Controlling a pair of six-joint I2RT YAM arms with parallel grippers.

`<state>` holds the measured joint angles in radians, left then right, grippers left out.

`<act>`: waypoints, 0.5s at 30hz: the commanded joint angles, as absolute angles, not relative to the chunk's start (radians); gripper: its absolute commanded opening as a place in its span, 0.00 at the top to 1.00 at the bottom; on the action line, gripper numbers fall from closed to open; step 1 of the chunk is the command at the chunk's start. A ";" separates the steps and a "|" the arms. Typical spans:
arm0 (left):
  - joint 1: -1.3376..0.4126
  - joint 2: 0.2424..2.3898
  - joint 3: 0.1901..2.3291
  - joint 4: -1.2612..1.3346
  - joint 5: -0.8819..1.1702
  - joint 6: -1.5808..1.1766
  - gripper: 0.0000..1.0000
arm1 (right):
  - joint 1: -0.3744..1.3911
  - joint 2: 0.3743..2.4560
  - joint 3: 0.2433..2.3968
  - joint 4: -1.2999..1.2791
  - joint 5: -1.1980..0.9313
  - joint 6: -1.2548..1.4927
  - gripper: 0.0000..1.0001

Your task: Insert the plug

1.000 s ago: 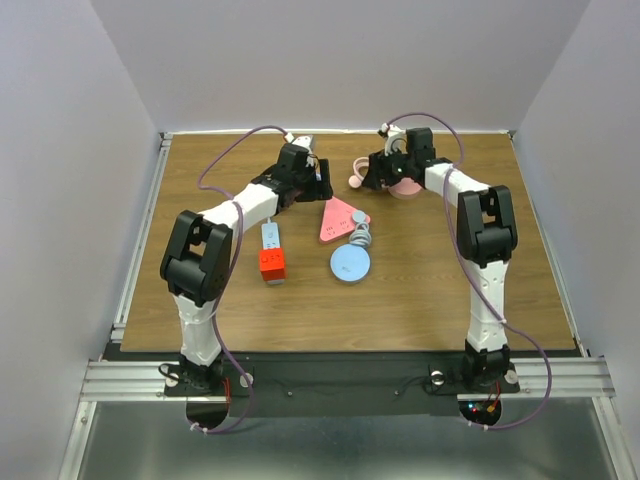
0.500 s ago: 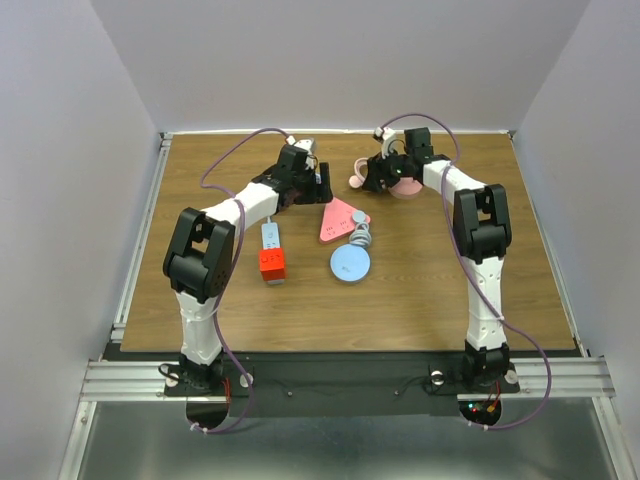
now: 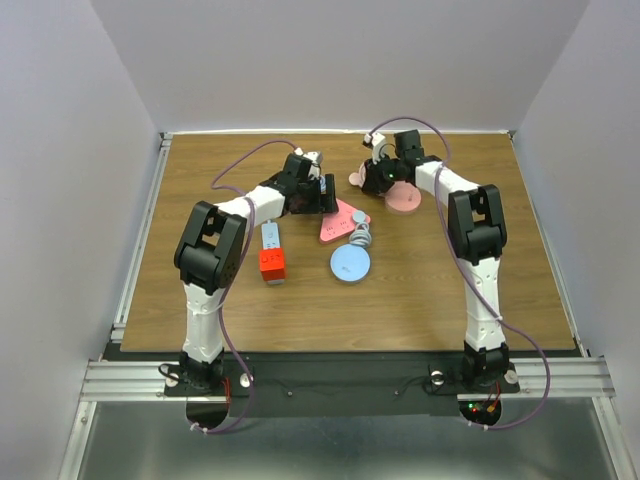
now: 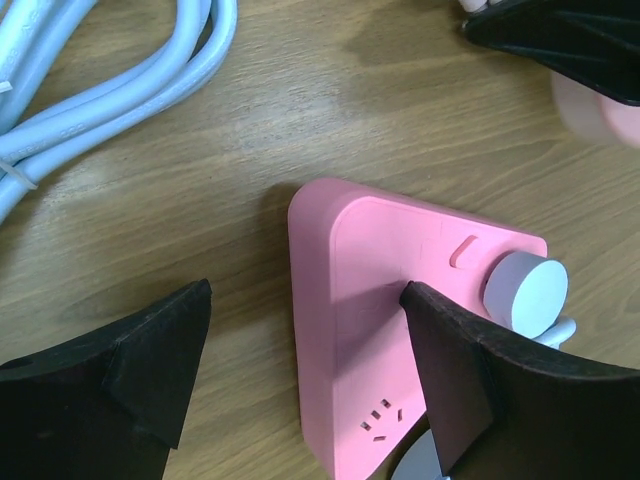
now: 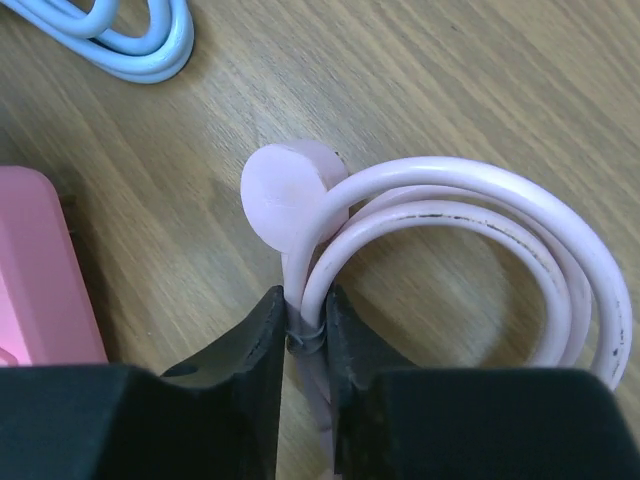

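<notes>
The round pale pink plastic plug (image 5: 290, 195) lies flat on the brown wooden table (image 5: 480, 70), near the pink triangular plastic socket block (image 4: 400, 330) but apart from it. My right gripper (image 5: 303, 325) is pinched narrow on its looped pink cable (image 5: 480, 215) just behind the head: the grasping step, I judge. My left gripper (image 4: 300, 365) stands wide, one finger beside the block and the other over its top face; next I must lift the plug and turn it to a socket while my left closes to steady the block.
</notes>
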<state>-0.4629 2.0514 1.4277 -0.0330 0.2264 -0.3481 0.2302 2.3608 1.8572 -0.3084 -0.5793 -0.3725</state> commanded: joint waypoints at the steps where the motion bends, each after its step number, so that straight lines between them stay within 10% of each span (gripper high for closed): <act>1: -0.466 2.049 1.437 -0.008 0.264 -0.345 0.11 | 0.238 2.338 1.832 -0.391 -0.532 -0.331 0.90; 15: -0.471 2.049 1.310 0.166 0.439 -0.417 0.49 | 0.238 2.053 1.674 -0.382 -0.310 -0.098 0.99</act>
<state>-0.4625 2.0525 1.3472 0.1310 0.3798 -0.4068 0.2371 2.1975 1.7008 -0.3721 -0.4030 -0.1902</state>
